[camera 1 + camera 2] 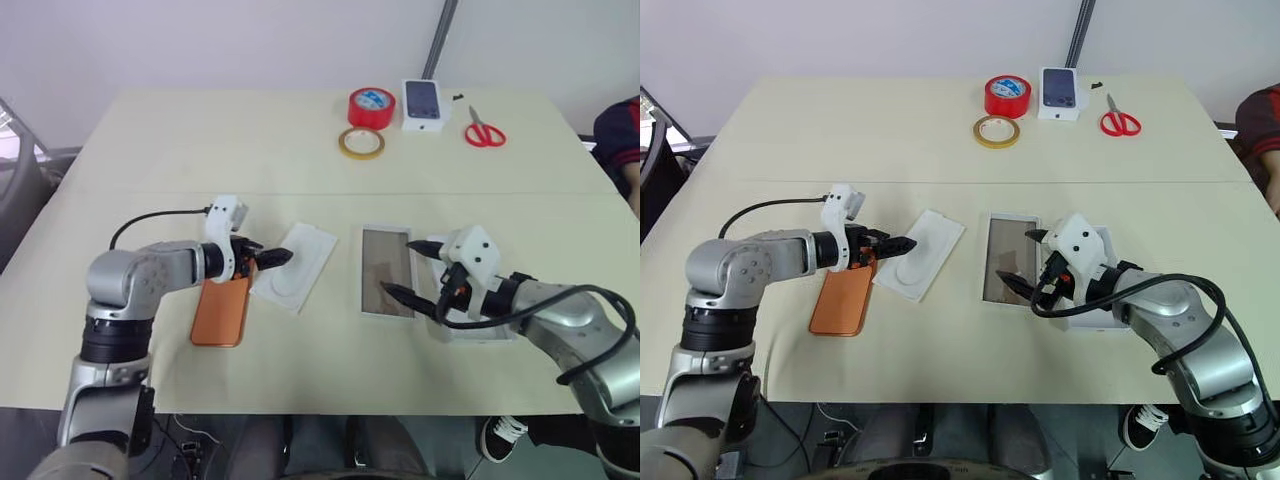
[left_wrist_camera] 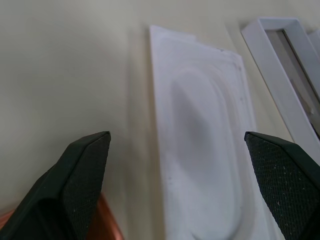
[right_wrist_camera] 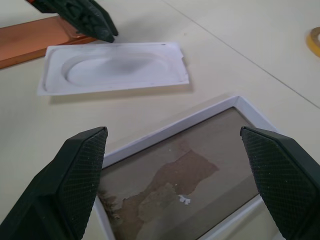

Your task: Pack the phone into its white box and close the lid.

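left eye view: both grippers spread, left gripper (image 1: 268,258) over insert's (image 1: 296,265) edge, right gripper (image 1: 405,268) over white box (image 1: 385,272).

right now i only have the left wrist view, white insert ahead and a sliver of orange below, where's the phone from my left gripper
Observer: The phone lies flat on the table under your left wrist, behind the left gripper, whose tips hover over the insert.
Operator: is the box free
Observer: The white box is empty, and the right gripper hangs open over it.
Operator: and the lid
Observer: The lid sits just right of the box, partly under the right arm.
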Action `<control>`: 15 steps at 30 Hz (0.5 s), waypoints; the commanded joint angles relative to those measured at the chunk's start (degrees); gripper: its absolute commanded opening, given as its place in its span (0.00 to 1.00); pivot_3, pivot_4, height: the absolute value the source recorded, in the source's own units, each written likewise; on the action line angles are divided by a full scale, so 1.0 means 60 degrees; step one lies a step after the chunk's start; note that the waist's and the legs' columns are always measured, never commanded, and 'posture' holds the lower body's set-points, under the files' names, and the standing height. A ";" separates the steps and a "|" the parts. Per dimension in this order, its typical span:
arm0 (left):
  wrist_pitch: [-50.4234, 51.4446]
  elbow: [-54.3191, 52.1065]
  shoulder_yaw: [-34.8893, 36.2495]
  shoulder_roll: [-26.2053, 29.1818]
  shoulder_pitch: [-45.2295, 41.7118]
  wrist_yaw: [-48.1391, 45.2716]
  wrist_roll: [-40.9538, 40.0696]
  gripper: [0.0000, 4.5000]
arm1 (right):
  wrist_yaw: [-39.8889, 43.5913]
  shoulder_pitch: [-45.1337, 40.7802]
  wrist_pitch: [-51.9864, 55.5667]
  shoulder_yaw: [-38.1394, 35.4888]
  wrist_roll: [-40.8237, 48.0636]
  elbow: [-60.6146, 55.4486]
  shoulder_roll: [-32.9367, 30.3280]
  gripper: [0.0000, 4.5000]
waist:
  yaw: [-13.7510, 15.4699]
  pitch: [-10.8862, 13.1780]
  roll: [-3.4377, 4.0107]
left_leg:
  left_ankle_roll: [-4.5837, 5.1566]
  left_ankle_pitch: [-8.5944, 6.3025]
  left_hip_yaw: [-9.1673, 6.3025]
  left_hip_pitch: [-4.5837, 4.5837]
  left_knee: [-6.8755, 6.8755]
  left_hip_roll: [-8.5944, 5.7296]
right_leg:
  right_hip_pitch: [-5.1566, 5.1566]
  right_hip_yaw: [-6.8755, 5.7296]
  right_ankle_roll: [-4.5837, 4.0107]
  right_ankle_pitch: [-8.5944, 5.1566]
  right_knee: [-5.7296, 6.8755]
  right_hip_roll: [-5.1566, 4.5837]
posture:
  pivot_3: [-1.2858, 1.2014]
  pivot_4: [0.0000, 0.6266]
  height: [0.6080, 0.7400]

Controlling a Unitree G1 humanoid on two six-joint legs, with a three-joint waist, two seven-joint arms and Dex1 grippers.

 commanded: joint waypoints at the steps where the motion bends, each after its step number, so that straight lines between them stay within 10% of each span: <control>1: 0.0821 0.0192 -0.0115 -0.0047 -0.0337 -0.0343 -0.0356 1.00 | -0.0015 0.0043 -0.0147 -0.0282 -0.0083 -0.0514 -0.0166 0.99 | -0.0007 0.0000 0.0000 | 0.0000 0.0000 0.0000 -0.0001 0.0002 0.0000 | 0.0000 0.0000 0.0000 0.0000 0.0000 0.0000 | 0.52 0.24 1.00; 5: 0.1019 0.0477 -0.0025 -0.0226 -0.0488 -0.0477 -0.0346 0.89 | 0.0093 0.0097 0.0108 -0.0114 -0.0120 -0.0683 -0.0453 1.00 | -0.0003 0.0000 0.0000 | -0.0001 0.0001 -0.0001 0.0001 0.0002 0.0000 | 0.0000 0.0000 0.0000 0.0000 0.0003 0.0001 | 0.52 0.24 1.00; 13: 0.0924 0.0774 0.0250 -0.0459 -0.0623 -0.0313 -0.0160 0.01 | 0.0686 -0.0145 0.1063 0.0797 -0.0235 -0.1061 -0.1595 1.00 | -0.0003 0.0001 -0.0001 | -0.0006 0.0003 -0.0002 -0.0003 0.0006 0.0000 | 0.0000 0.0000 0.0000 0.0000 0.0002 -0.0001 | 0.52 0.24 1.00; 15: 0.0965 0.0732 0.0332 -0.0546 -0.0578 -0.0260 -0.0193 0.00 | 0.0873 -0.0381 0.1434 0.1142 -0.0249 -0.1065 -0.1872 1.00 | -0.0006 0.0001 -0.0001 | -0.0005 0.0003 -0.0002 -0.0003 0.0007 0.0000 | -0.0001 0.0000 0.0000 0.0000 0.0002 -0.0002 | 0.52 0.24 1.00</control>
